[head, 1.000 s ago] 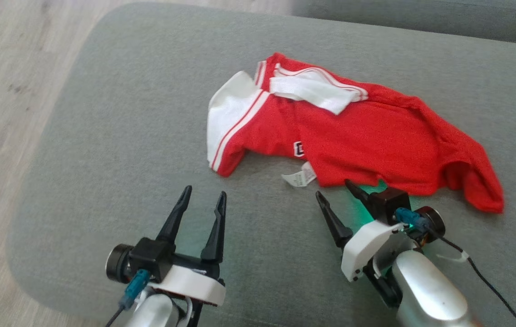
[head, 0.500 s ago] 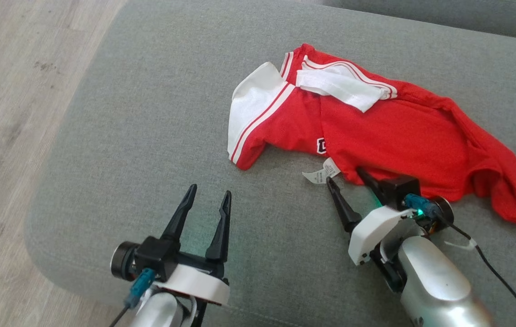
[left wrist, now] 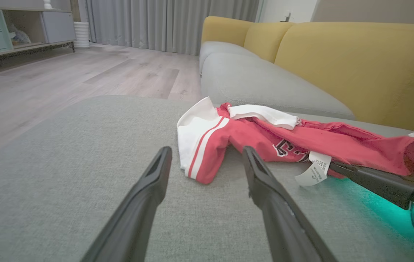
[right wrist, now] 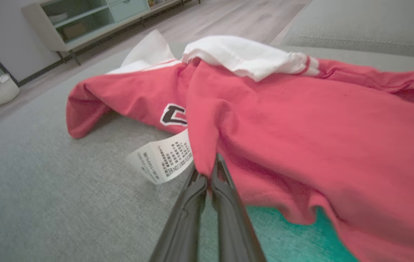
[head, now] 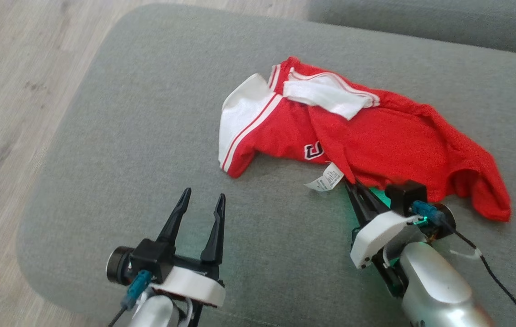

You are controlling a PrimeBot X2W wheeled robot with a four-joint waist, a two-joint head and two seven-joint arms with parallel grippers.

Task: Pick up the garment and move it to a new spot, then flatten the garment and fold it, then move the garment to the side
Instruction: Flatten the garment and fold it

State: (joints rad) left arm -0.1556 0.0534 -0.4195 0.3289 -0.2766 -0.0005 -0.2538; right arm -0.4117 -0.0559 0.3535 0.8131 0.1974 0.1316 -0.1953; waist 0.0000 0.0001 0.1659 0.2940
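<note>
Red, white-striped garment on grey cushion.

Soft, even daylight throughout. Faint shadow under the garment edge. Teal-green glow spills on the cushion beside the right pincer. Head view slightly soft, floor smeared at left. Wrist views: close foreground blurred, wide-angle stretch toward edges.

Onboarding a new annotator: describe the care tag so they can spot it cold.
On the grey cushion lies a red shirt. At its near hem, right beside the tips of the right tool pinching that hem, a small tag sticks out onto the cushion. It is the one white piece with fine printed text; the shirt's other white parts are unprinted fabric.
</note>
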